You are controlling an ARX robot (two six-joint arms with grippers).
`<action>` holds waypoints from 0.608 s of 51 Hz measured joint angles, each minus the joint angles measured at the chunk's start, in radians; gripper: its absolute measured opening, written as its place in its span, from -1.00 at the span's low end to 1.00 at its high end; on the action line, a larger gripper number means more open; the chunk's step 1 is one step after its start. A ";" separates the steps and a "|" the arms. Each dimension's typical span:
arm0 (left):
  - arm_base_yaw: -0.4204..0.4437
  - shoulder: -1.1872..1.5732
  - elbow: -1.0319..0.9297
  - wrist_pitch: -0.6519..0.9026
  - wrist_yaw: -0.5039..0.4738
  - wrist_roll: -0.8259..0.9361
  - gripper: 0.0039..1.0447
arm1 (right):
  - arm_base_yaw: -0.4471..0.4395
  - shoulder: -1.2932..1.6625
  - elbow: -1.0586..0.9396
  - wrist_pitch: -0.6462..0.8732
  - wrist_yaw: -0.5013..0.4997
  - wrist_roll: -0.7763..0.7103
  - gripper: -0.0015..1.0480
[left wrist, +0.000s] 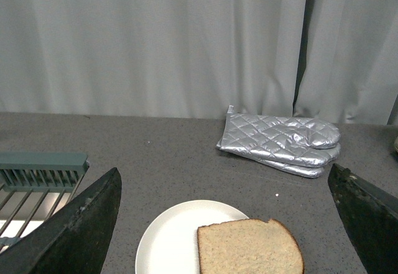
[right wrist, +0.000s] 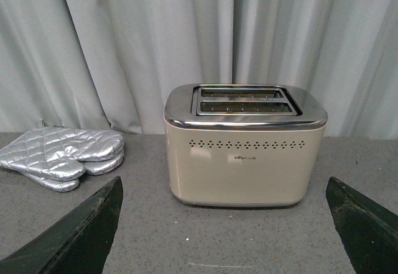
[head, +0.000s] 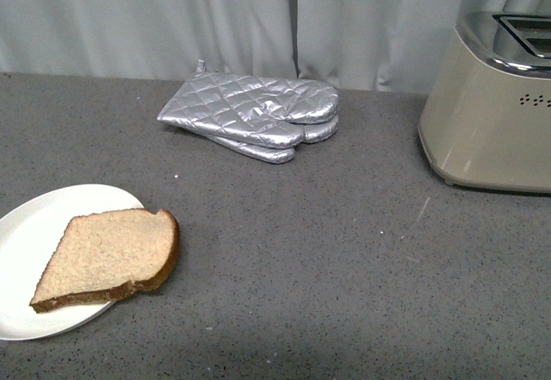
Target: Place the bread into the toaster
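Resting on the white plate (head: 34, 225) at front left, the bread (head: 108, 259) overhung its rim; the toaster (head: 491, 113) stood far right. Left end effector (left wrist: 224, 174) and right end effector (right wrist: 224, 184) gaped apart.

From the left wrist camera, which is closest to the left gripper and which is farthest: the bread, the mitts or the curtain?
1. Bread, on the plate, closest.
2. Mitts, farther back on the table.
3. Curtain, behind the table.

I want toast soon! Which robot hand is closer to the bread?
Left. The left gripper hangs open facing the bread; the right gripper faces the toaster, with no bread in its view.
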 joint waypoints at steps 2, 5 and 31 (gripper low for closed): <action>0.000 0.000 0.000 0.000 0.000 0.000 0.88 | 0.000 0.000 0.000 0.000 0.000 0.000 0.82; 0.000 0.000 0.000 0.000 0.000 0.000 0.88 | 0.000 0.000 0.000 0.000 0.000 0.000 0.82; 0.000 0.000 0.000 0.000 0.000 0.000 0.88 | 0.000 0.000 0.000 0.000 0.000 0.000 0.82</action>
